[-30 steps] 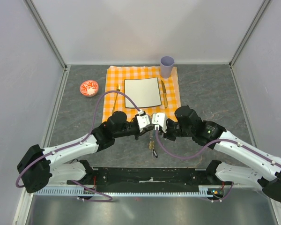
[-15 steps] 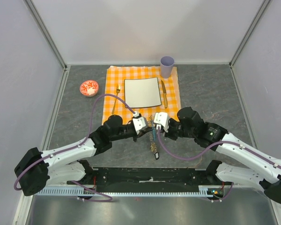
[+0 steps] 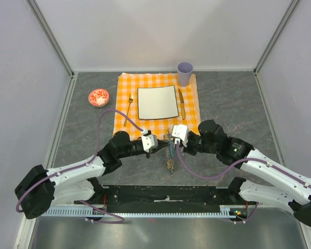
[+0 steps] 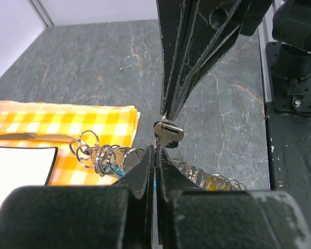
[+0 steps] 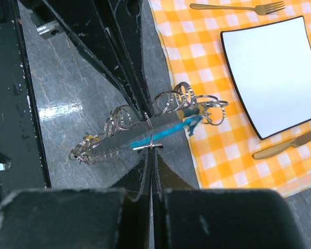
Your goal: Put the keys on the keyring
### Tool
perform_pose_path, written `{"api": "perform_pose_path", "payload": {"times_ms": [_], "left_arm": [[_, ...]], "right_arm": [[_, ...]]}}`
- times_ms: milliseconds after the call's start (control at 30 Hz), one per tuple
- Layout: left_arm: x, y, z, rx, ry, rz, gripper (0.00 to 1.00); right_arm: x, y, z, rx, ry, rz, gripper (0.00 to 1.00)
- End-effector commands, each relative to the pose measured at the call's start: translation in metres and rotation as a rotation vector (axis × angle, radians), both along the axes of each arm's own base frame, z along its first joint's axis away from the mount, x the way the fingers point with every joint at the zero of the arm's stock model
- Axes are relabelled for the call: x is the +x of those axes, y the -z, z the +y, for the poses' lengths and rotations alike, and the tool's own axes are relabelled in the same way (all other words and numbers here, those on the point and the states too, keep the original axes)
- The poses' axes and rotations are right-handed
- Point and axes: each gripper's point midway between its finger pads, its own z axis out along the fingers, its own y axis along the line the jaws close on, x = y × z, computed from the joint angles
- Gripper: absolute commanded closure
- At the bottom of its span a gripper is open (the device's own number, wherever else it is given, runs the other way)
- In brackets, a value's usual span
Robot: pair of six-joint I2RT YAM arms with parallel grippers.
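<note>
The keyring (image 3: 169, 151) is a bundle of thin silvery rings and chain with a turquoise tag (image 5: 160, 134), held well above the table between my two grippers. My left gripper (image 4: 155, 151) is shut on the keyring, and blue shows between its jaws. More of the rings (image 4: 106, 155) trail over the cloth edge. My right gripper (image 5: 152, 153) is shut on a small silvery key (image 5: 149, 147), seen edge-on at the tag. In the left wrist view the key's head (image 4: 168, 133) sits at the right fingers' tips (image 4: 186, 62), right against my left jaws.
An orange checked cloth (image 3: 125, 83) carries a white square plate (image 3: 145, 93), a gold fork (image 3: 128, 109) and a gold knife (image 3: 181, 104). A lilac cup (image 3: 185, 73) stands behind it. A red-and-white bowl (image 3: 98, 97) sits far left. The black base rail (image 3: 166, 194) is near.
Both grippers have moved only a little. The left wrist has drawn back to the left. The keyring bundle now hangs between the fingertips.
</note>
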Motion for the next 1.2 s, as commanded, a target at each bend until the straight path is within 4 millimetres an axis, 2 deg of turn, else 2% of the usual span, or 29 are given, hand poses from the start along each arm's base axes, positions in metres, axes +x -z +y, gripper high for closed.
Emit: {"api": "perform_pose_path", "payload": {"times_ms": [0, 1167], "left_arm": [[0.000, -0.036, -0.003, -0.110, 0.038, -0.130, 0.98], [-0.008, -0.033, -0.004, -0.100, 0.096, -0.118, 0.98]], "right_arm": [[-0.002, -0.006, 0.007, 0.040, -0.028, -0.010, 1.00], [-0.008, -0.013, 0.009, 0.060, -0.068, -0.019, 1.00]]}}
